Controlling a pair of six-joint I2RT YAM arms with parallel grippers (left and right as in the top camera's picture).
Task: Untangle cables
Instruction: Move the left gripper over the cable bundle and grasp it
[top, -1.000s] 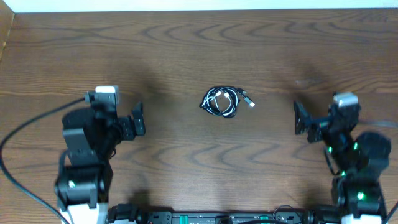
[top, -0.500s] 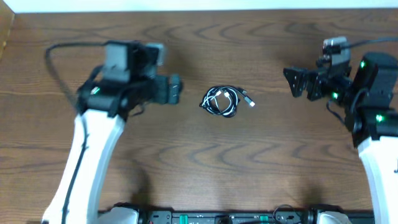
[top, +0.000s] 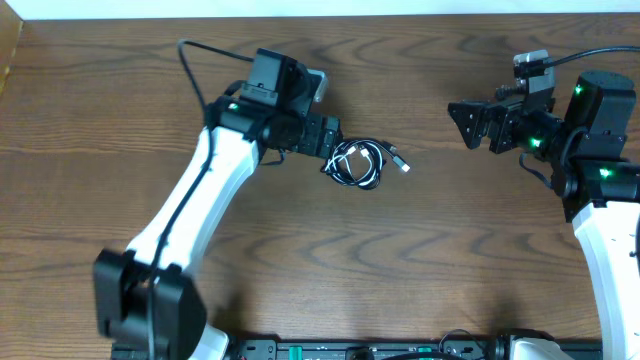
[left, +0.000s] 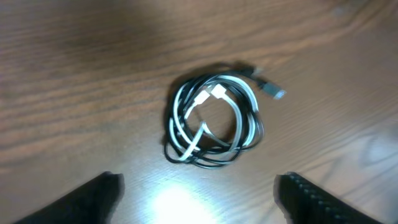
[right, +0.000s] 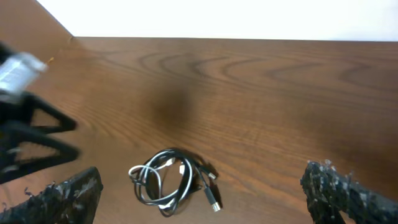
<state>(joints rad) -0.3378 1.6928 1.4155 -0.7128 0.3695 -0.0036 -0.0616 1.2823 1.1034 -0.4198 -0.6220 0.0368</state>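
Left gripper (top: 333, 138) hangs over the wooden table (top: 200, 60) with its fingers spread wide and nothing between them, just beside the left side of the cables (top: 357, 163). Both lie coiled together in one small tangled loop near the middle of the table, the black cable (left: 261, 127) wound around and through the white cable (left: 198, 138). One silver plug (left: 272, 92) sticks out of the loop on its right. Well apart, toward the right edge, the right gripper (top: 462, 122) also stands wide apart and empty, pointing at the loop.
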